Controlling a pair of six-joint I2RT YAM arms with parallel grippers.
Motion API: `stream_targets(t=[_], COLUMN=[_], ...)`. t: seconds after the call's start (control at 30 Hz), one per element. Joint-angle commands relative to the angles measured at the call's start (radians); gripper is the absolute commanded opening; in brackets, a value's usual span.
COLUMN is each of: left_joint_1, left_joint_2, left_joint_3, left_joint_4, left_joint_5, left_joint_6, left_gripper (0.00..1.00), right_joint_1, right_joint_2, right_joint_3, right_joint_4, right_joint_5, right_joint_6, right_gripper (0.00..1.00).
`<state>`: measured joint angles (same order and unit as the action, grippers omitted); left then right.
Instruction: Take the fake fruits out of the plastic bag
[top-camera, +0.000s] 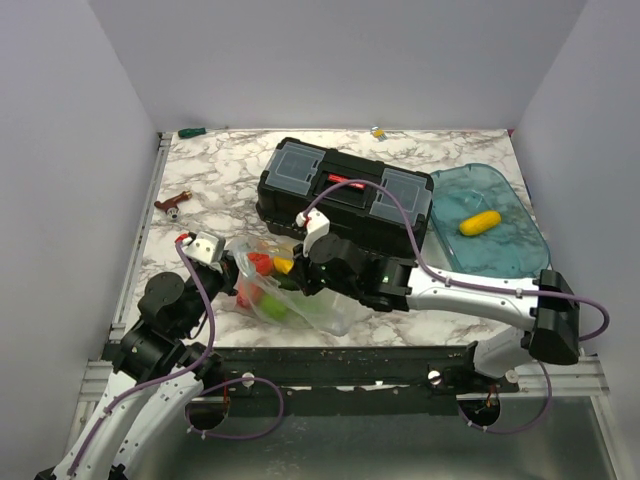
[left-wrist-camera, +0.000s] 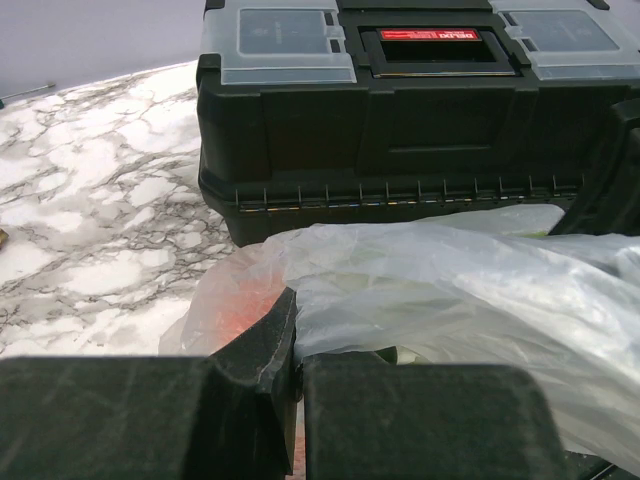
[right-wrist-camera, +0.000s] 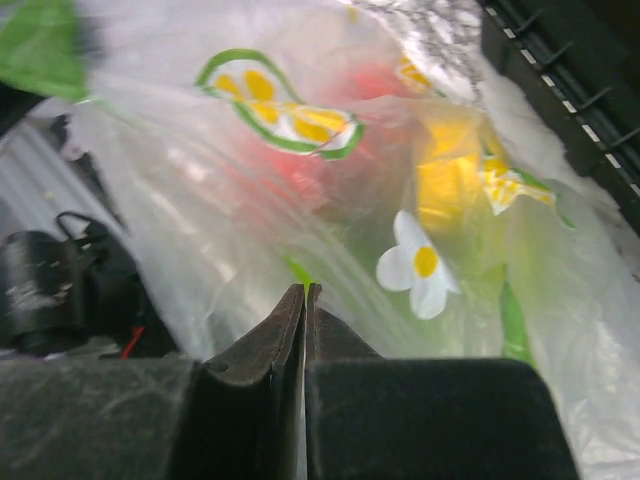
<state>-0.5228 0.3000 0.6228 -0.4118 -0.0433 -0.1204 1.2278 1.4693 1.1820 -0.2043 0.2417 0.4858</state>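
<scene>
Top view: your left hand (top-camera: 218, 255) is clamped on the corner of the plastic bag (top-camera: 305, 305) nearest it. Your right hand (top-camera: 303, 268) is closed at the bag's top, with the toolbox (top-camera: 345, 190) just behind it. The fake fruits (top-camera: 262, 268) (red, yellow, green) are inside the bag, between the two hands. One yellow fruit (top-camera: 480, 222) is already out, in the blue tray (top-camera: 520, 258) well off to the right hand's right.

Left wrist: the left hand's (left-wrist-camera: 297, 345) jaws are together with film bunched at the tips, and the bag (left-wrist-camera: 450, 290) spreads ahead and to the right. The risk here is thin slick film slipping out when you pull.

Right wrist: the right hand's (right-wrist-camera: 303, 300) jaws are fully together and the bag (right-wrist-camera: 200, 200) is right at the tips. I can't tell if any film is caught, and no fruit is. The red and yellow blur sits further ahead, behind the film. If it's film only, lifting drags the whole bag, fruits included — or tears it. If the bag tips, the fruits could roll out onto the tabletop (top-camera: 210, 170).
</scene>
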Motion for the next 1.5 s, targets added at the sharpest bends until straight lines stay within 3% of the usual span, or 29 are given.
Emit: stream_targets(t=[0.0, 0.3, 0.63, 0.97, 1.13, 1.47], left_joint_1=[0.006, 0.006, 0.006, 0.006, 0.006, 0.008], left_joint_2=[-0.015, -0.009, 0.003, 0.003, 0.019, 0.012], left_joint_3=[0.020, 0.020, 0.025, 0.022, 0.025, 0.023], left_joint_4=[0.022, 0.025, 0.019, 0.027, 0.026, 0.028], left_joint_5=[0.018, 0.025, 0.031, 0.031, 0.036, 0.039], left_joint_6=[-0.007, -0.008, -0.010, -0.005, -0.006, -0.007], left_gripper=[0.00, 0.00, 0.00, 0.00, 0.00, 0.00], right_joint_1=[0.001, 0.002, 0.028, 0.038, 0.038, 0.039], right_joint_2=[0.071, 0.211, 0.335, 0.322, 0.340, 0.301], right_joint_3=[-0.002, -0.002, -0.003, -0.071, -0.088, -0.059], right_joint_4=[0.061, 0.182, 0.237, 0.363, 0.391, 0.269], right_joint_5=[0.148, 0.177, 0.047, -0.342, -0.448, -0.046], right_joint_6=[-0.102, -0.160, -0.123, -0.045, -0.024, -0.060], right_gripper=[0.06, 0.09, 0.18, 0.24, 0.27, 0.41])
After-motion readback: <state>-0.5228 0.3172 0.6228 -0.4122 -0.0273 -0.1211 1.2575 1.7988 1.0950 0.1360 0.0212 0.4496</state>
